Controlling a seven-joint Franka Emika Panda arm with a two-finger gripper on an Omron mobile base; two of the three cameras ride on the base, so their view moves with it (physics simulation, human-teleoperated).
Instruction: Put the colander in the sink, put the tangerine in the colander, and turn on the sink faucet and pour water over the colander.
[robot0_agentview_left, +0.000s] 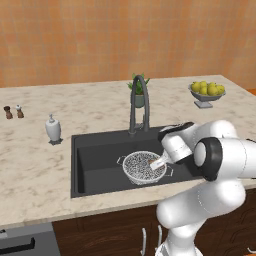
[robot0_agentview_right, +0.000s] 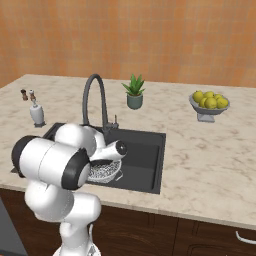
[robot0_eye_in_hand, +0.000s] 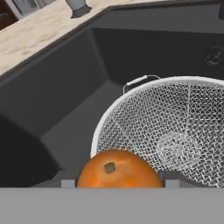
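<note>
Our gripper (robot0_eye_in_hand: 117, 183), closed on the small round orange tangerine (robot0_eye_in_hand: 118, 168), hovers above the white mesh colander (robot0_eye_in_hand: 175, 127) already inside the dark grey sink (robot0_eye_in_hand: 65, 96); release and faucet remain.

We find no readable text, label, brand, number or sign anywhere in these views. The soap dispenser (robot0_agentview_left: 53, 128) carries no lettering we can make out, and the faucet (robot0_agentview_left: 139, 102) and the sink (robot0_agentview_left: 95, 165) bear no markings.

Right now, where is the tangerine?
In the hand view, the tangerine sits between the jaws, held just over the near rim of the colander in the sink.
</note>
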